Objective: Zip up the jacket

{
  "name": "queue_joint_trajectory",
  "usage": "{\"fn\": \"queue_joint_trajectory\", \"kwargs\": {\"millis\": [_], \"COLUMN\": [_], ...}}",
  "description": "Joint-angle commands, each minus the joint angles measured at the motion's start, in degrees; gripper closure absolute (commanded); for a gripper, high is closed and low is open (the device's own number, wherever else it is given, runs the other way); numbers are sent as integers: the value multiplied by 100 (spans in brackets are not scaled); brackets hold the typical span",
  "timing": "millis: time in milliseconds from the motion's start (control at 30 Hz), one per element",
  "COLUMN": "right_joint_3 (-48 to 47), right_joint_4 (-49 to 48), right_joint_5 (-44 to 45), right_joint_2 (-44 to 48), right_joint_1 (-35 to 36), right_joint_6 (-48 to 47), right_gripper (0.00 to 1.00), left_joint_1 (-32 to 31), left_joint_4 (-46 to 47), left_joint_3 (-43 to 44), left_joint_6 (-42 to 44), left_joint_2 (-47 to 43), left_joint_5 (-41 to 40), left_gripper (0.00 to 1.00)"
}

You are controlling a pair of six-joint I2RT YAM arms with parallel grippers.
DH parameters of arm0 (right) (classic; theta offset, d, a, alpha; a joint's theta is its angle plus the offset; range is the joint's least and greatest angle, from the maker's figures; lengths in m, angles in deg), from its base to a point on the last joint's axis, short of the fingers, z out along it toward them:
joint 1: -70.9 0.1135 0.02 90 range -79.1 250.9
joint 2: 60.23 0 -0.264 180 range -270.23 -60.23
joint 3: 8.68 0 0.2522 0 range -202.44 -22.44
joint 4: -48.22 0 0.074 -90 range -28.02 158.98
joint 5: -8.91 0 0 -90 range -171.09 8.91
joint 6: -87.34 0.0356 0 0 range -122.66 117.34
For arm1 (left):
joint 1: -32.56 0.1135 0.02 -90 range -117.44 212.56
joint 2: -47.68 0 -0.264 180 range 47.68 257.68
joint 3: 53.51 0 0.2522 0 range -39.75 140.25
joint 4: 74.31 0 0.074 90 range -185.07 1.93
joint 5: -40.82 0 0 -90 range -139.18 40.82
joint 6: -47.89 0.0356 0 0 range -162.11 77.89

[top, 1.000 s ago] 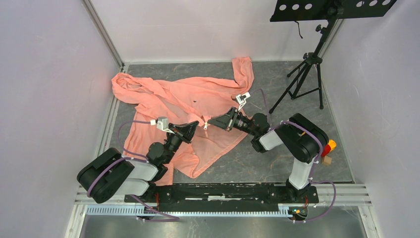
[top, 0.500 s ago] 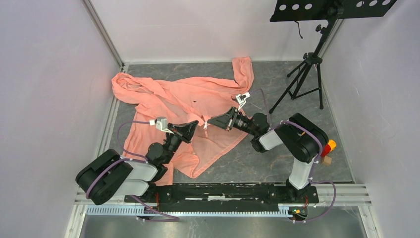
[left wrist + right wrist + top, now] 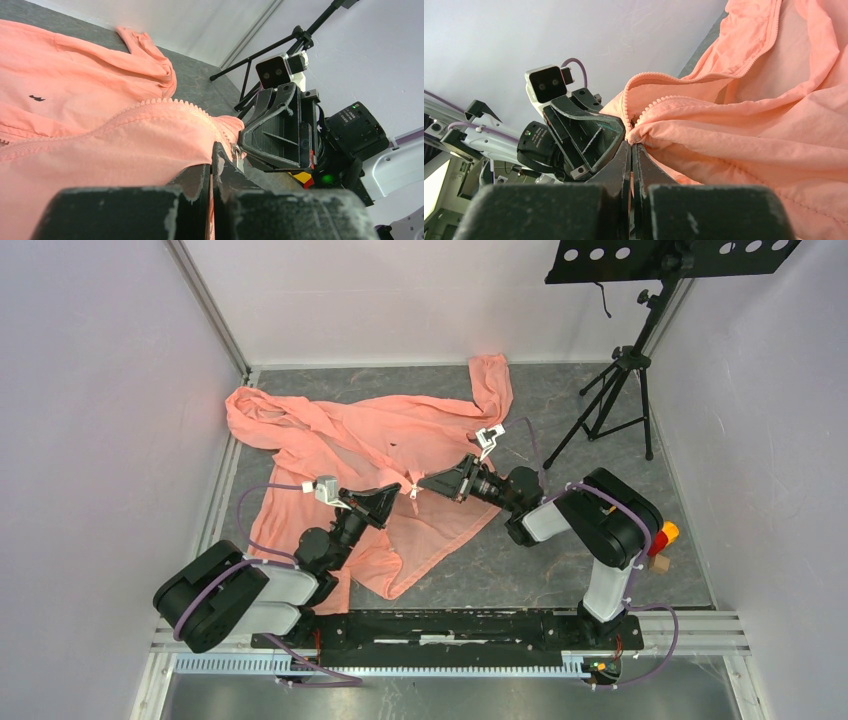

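The salmon-pink jacket (image 3: 380, 455) lies spread on the grey table, hood at the far left, one sleeve at the back. Its zipper runs down the front; the small pale pull (image 3: 415, 492) sits between my two grippers and shows in the left wrist view (image 3: 239, 161). My left gripper (image 3: 395, 492) is shut on the jacket's front edge (image 3: 150, 145) just left of the pull. My right gripper (image 3: 424, 483) is shut on the jacket's other front edge (image 3: 724, 135) at the zipper teeth. The two grippers nearly touch tip to tip.
A black tripod stand (image 3: 620, 370) with a perforated tray stands at the back right. White enclosure walls close the left, back and right sides. A red and yellow object (image 3: 662, 536) sits by the right arm's base.
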Motion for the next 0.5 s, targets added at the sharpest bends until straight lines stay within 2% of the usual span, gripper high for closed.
{"fn": "queue_joint_trajectory", "kwargs": {"millis": [0,467], "right_joint_3": [-194,-287], "right_joint_4": [-2755,-2755], "right_joint_5": [94,428], "right_joint_2": [-112,-141], "right_joint_1": [60,185], "right_joint_6": [37,49], "right_gripper": [100,100], "left_joint_1": [-11,-11], "left_joint_4": [328,328], "left_joint_3": [20,29], "left_joint_6": [50,-47], "left_joint_2": [46,165], "left_joint_5": [-34,64], "left_gripper": [98,98]}}
